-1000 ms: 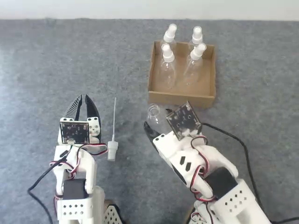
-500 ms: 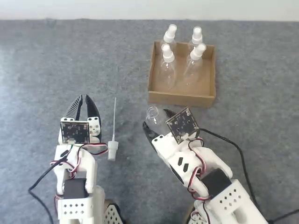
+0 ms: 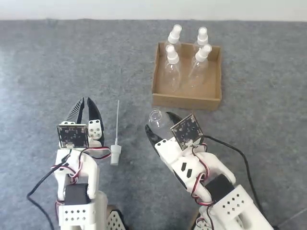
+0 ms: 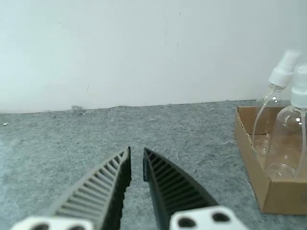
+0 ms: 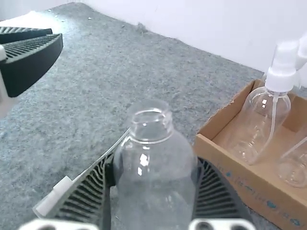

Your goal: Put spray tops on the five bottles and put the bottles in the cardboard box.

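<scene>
Holding: capless bottle (image 3: pixel 159 125) clamped in right jaws.
Left jaws: narrowly parted, empty.
Spray top (image 3: pixel 115 153): on desk (image 3: pixel 48 72), right of left jaws.

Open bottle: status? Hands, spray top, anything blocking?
Right hand shut on open bottle. Left hand slightly open, empty, beside spray top lying on carpet. Four capped bottles in cardboard box. Nothing in the way.

A fuzzy grey carpet (image 3: pixel 43 67) covers the whole table top. A plain white wall (image 4: pixel 144 48) stands at the far edge, and the two meet in a straight line. The light is soft and even, with only faint shadows.
</scene>
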